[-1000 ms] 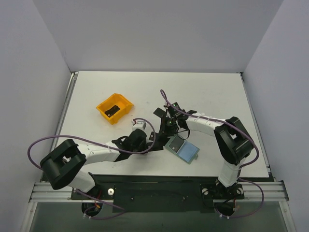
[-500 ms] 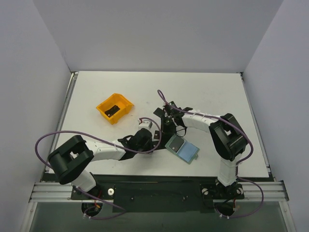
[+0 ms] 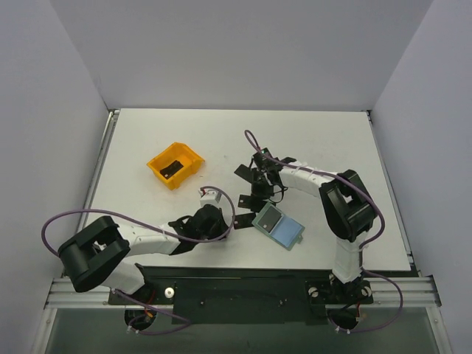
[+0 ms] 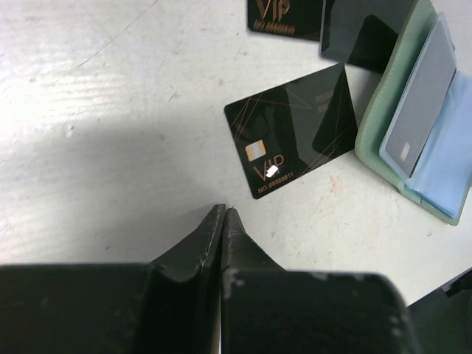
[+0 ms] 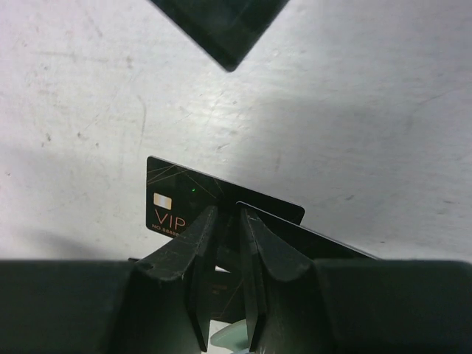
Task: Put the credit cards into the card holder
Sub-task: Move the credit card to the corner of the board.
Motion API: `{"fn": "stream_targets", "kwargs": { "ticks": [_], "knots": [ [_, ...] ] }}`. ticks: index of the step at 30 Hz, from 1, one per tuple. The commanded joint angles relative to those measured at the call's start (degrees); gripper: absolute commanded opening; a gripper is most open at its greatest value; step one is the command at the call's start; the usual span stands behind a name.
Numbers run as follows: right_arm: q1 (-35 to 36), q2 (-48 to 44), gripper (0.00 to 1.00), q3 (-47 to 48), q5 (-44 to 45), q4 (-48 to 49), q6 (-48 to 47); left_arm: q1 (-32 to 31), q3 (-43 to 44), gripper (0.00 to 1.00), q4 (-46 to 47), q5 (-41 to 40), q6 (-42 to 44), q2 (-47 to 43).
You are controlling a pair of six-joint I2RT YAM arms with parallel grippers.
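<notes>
**Change vs. a second ago (top view):** The L gripper (image 3: 221, 221) sits further back toward its base. Earlier its tips lay at the near card's left end. The R gripper (image 3: 258, 192) has shifted only slightly. The wallet keeps its place.

**L wrist view only:**
- L fingers (image 4: 210, 236) are pressed together w/ no gap and hold nothing.
- Just beyond the tips, not touching, the near card (image 4: 293, 151) lies flat on the table (image 4: 88, 88), gold "VIP" print up.
- The wallet lies open to the right of that card, blue lining up, its green edge close beside the card's corner.
- The top card (image 4: 284, 16) is cut off by the frame's upper edge.

**R wrist view only:**
- R fingers (image 5: 195, 243) stand a narrow slit apart, and pale green shows through the slit low down.
- The tips sit at the near edge of the R card (image 5: 177, 193), also marked "VIP". Contact or grip: cannot tell.
- The far card (image 5: 221, 26) lies beyond, apart from the tips.

**Top view only:** The bin (image 3: 193, 156) stands well left of the wallet, w/ the bin card (image 3: 171, 169) inside.
</notes>
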Motion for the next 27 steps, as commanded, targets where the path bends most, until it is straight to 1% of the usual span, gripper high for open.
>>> {"fn": "stream_targets", "kwargs": {
  "ticks": [1,3,6,9,11,13,15,17,18,19,21,23,27],
  "knots": [
    [-1.87,2.26,0.16,1.12,6.25,-5.48,-2.18,-0.45,-4.15,0.00,-11.87,-1.21,-0.96,-1.83],
    [-1.44,0.78,0.16,0.95,4.94,-4.60,-3.23,-0.45,-4.06,0.00,-14.75,-2.09,-0.88,-4.19],
    [-0.56,-3.97,0.18,-2.03,3.52,0.74,-4.29,-0.36,-1.97,0.00,-17.40,-3.32,0.00,-7.72],
    [0.49,-11.25,0.21,-6.59,3.17,4.54,-4.64,-0.27,1.81,0.00,-17.33,-4.64,2.63,-10.53],
    [0.76,-14.86,0.23,-8.72,2.82,6.03,-4.29,-0.18,4.45,0.02,-15.92,-4.73,4.64,-10.10],
    [0.76,-17.41,0.23,-10.12,2.99,6.39,-3.94,-0.10,7.87,0.02,-13.64,-3.86,6.84,-7.30],
    [0.76,-19.44,0.24,-11.18,3.17,6.30,-3.85,-0.18,11.29,0.02,-13.46,-2.89,8.60,-3.52],
    [0.59,-21.03,0.24,-11.88,3.43,5.51,-3.85,-0.27,14.20,0.03,-10.39,-2.01,10.01,0.35],
    [0.67,-22.07,0.24,-12.49,3.69,5.25,-3.85,-0.27,14.65,0.04,-9.77,-1.57,10.28,2.71],
    [0.59,-22.52,0.24,-12.76,3.69,4.98,-3.85,-0.27,15.44,0.08,-8.37,-1.39,10.81,3.69],
    [0.67,-23.75,0.24,-13.64,3.96,4.72,-3.76,-0.01,16.76,0.12,-7.66,-0.87,11.25,7.03],
    [0.58,-24.89,0.24,-14.61,4.13,4.54,-3.76,0.08,18.34,0.15,-7.39,-0.78,11.60,10.28],
    [0.32,-26.39,0.24,-16.19,4.49,4.37,-3.76,0.08,20.28,0.17,-6.60,-0.60,11.78,14.24]
  ]
}}
